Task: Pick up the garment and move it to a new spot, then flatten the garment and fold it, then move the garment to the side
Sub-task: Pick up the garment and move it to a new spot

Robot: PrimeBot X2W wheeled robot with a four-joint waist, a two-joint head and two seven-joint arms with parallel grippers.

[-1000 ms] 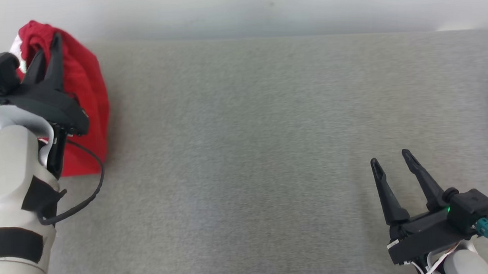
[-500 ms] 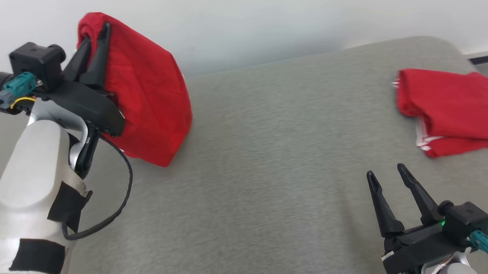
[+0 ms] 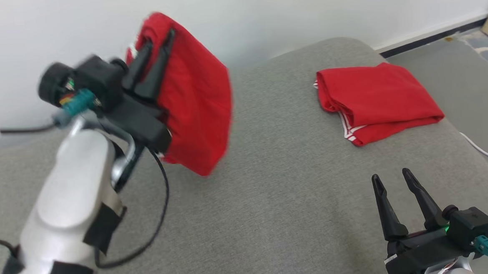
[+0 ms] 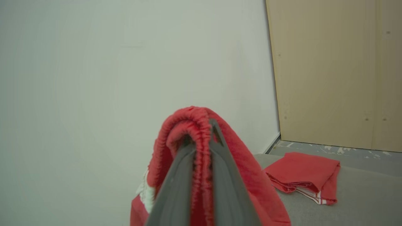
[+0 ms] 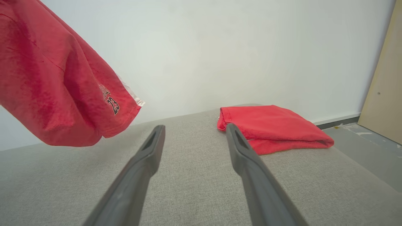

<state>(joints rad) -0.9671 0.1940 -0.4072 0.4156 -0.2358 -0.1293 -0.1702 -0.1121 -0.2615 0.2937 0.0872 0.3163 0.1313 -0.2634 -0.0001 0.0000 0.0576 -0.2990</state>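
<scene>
**A:** What is the left gripper [image 3: 160, 37] doing?

**B:** Its two long dark fingers are pressing together on the ribbed, gathered band of the red garment [image 3: 196, 106]. They are holding it in the air at the far left. The cloth is hanging in a soft, loose fold, clear of the grey surface [image 3: 281, 218].

**A:** And the right gripper [image 3: 391, 175]?

**B:** It is hovering at the near right. Its tapered fingers are standing apart with nothing between them.

**A:** What are the wrist cameras adding?

**B:** The left wrist view is showing the elastic band bunching up between the fingers, with a scrap of white beside it. The right wrist view is showing a small dark print [image 5: 113, 105] reading 23 near the hem, and a strip of white trim.

**A:** What is lying further out?

**B:** The surface is looking like woven fabric, with a rounded corner at the far right. A second red garment [image 3: 375, 96] is lying there folded flat, with white stripes showing along its edge. A pale wall [image 3: 304, 12] is rising behind. A beige panel [image 4: 333, 72] is standing past the corner, and a white cable [image 3: 483, 151] is trailing on the floor.

**A:** Is anything hard to make out?

**B:** The left arm and the hanging cloth are blurring in the head view. The right wrist view is cutting the held garment off at its top and left edges. The mark above the number is too small to read.
</scene>
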